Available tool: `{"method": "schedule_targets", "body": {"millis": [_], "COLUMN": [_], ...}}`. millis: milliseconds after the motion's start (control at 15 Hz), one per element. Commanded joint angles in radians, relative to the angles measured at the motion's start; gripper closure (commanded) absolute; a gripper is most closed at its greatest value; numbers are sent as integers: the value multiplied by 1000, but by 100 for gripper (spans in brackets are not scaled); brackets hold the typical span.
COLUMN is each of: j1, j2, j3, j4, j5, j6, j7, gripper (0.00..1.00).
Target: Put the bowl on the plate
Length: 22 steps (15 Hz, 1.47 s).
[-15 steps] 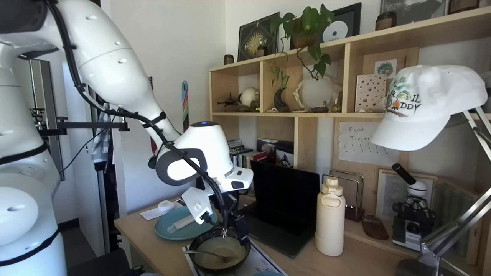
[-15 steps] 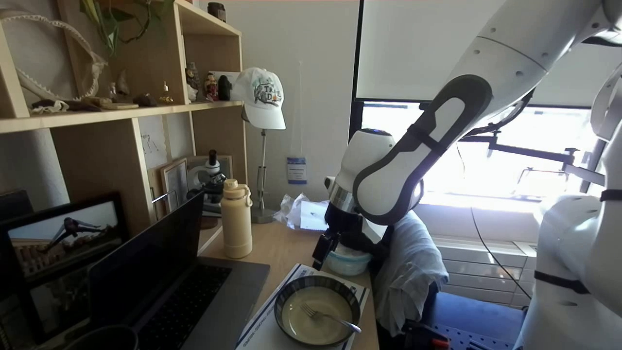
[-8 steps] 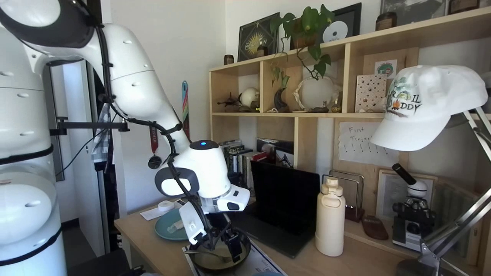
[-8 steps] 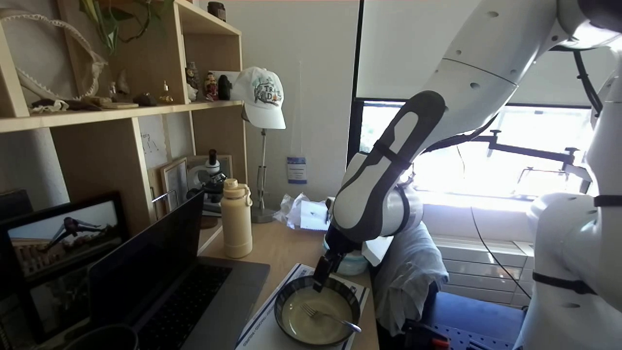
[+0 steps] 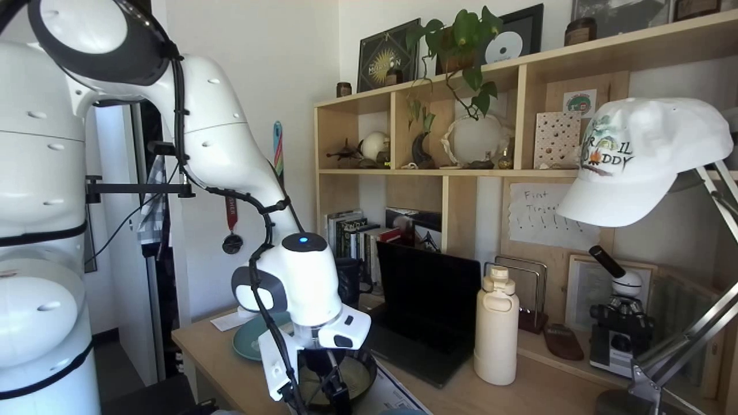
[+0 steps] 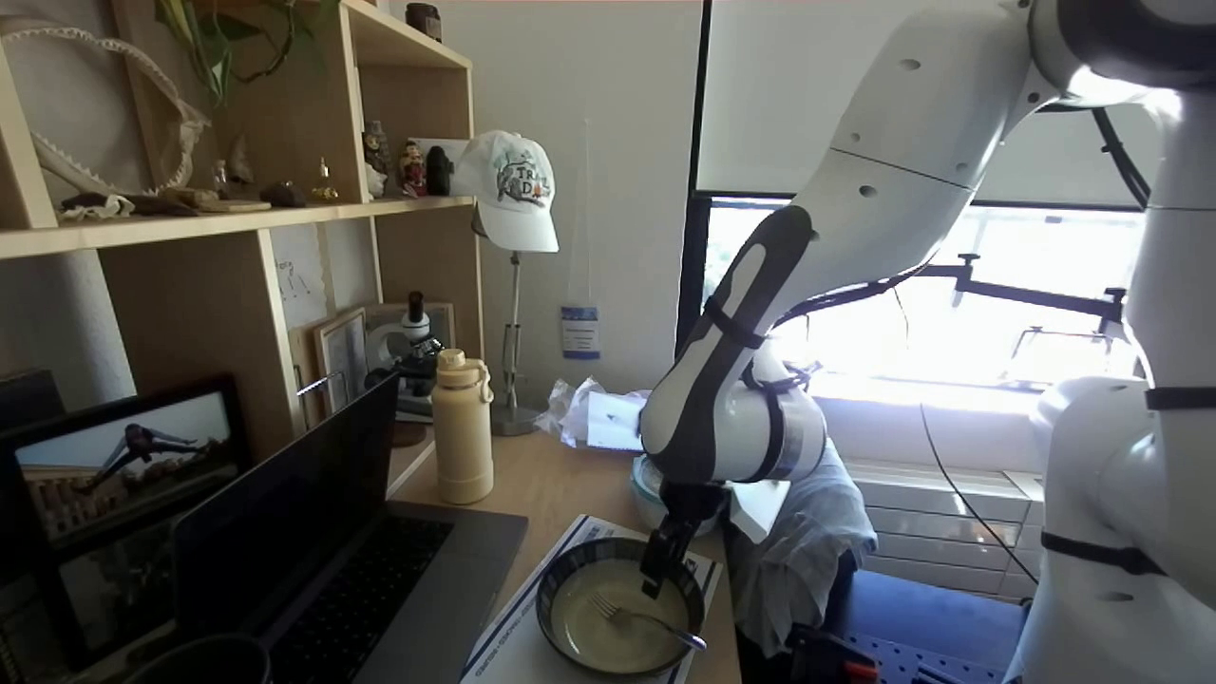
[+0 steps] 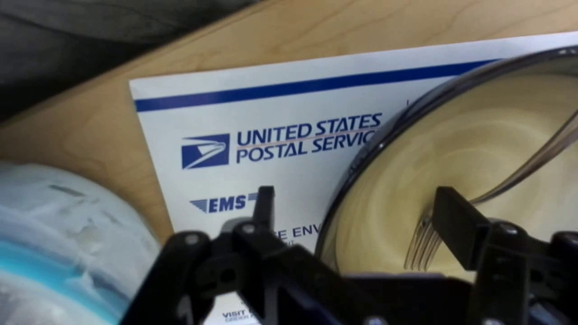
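Observation:
The dark-rimmed bowl (image 6: 587,638) rests on a white postal envelope and shows in both exterior views (image 5: 360,377). A metal fork (image 6: 660,627) lies in it, its handle over the rim. The teal plate (image 5: 247,344) lies at the desk's far left in an exterior view, partly hidden by the arm. My gripper (image 7: 355,198) is open and empty. In the wrist view the rim of the bowl (image 7: 384,189) runs between its fingers: one is over the bowl's inside by the fork tines, the other is outside over the envelope. Contact with the rim cannot be seen.
A container with a light-blue rim (image 6: 646,489) stands beside the gripper, close also in the wrist view (image 7: 67,239). The open laptop (image 6: 408,551) sits beside the envelope (image 7: 280,149). A cream bottle (image 5: 497,328) and a lamp with a white cap (image 6: 513,195) stand farther off.
The open gripper has come down and across from above the bowl's far side to its rim by the container. The arm covers more of the plate. The bowl, fork and plate have not moved.

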<state>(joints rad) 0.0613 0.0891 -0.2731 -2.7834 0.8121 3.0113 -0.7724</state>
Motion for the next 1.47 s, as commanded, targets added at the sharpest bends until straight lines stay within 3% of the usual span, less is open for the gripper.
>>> {"method": "schedule_targets", "body": {"millis": [0, 267, 467, 1133, 1267, 1400], "j1": [-8, -6, 10, 9, 8, 18], "j2": [17, 29, 9, -127, -174, -226], "j3": [10, 5, -11, -22, -14, -16], "j4": [0, 1, 11, 21, 34, 49], "j5": [92, 135, 72, -285, -274, -176], "j6": [-9, -8, -22, -96, -153, -231], "j7": [-96, -146, -102, 108, 109, 51], "gripper": [42, 73, 93, 95, 95, 95]}}
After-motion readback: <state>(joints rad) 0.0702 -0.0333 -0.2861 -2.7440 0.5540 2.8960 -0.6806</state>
